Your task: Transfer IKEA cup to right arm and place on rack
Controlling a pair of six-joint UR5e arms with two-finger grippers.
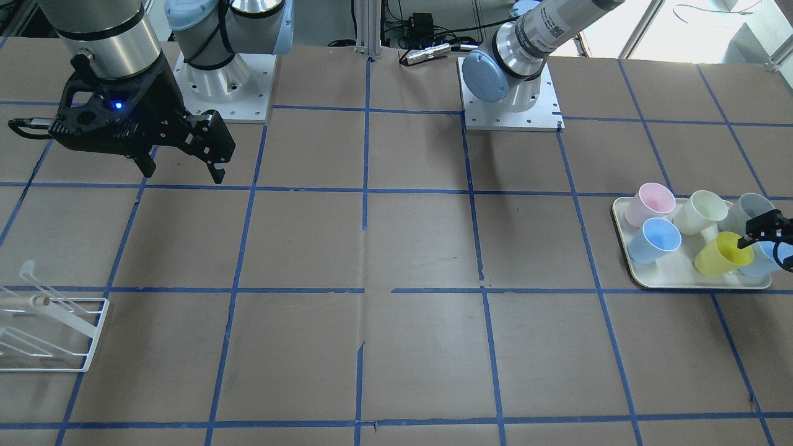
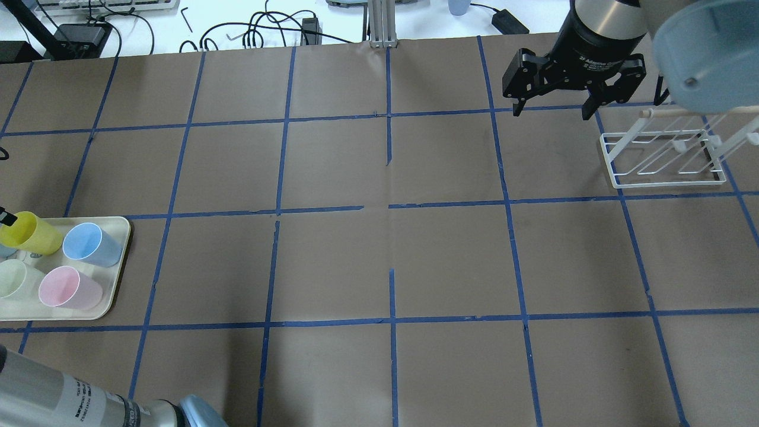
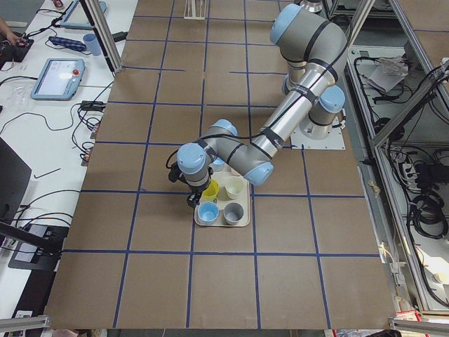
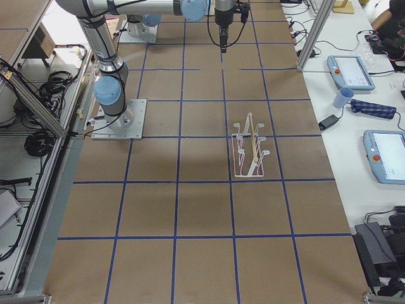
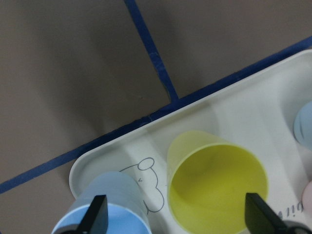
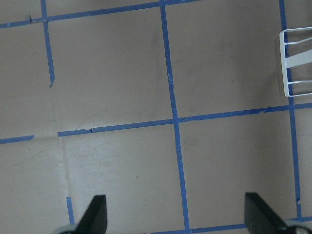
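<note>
The bright yellow IKEA cup (image 1: pixel 718 255) stands upright on the cream tray (image 1: pixel 700 286); it also shows in the overhead view (image 2: pixel 29 232) and in the left wrist view (image 5: pixel 217 185). My left gripper (image 1: pixel 768 234) is open just above it. The cup sits between the fingers, close to one fingertip (image 5: pixel 258 217), while the other fingertip (image 5: pixel 97 214) hangs over a light blue cup (image 5: pixel 105 204). My right gripper (image 2: pixel 552 110) is open and empty, high above the table beside the white wire rack (image 2: pixel 664 157). The rack also shows in the front view (image 1: pixel 49 328).
On the tray with the yellow cup stand a pink cup (image 1: pixel 649 203), a light blue cup (image 1: pixel 655 240), a pale cream cup (image 1: pixel 701 212), a grey cup (image 1: pixel 753 209) and a second blue cup partly hidden by my left gripper. Brown table with a blue tape grid (image 2: pixel 391 237).
</note>
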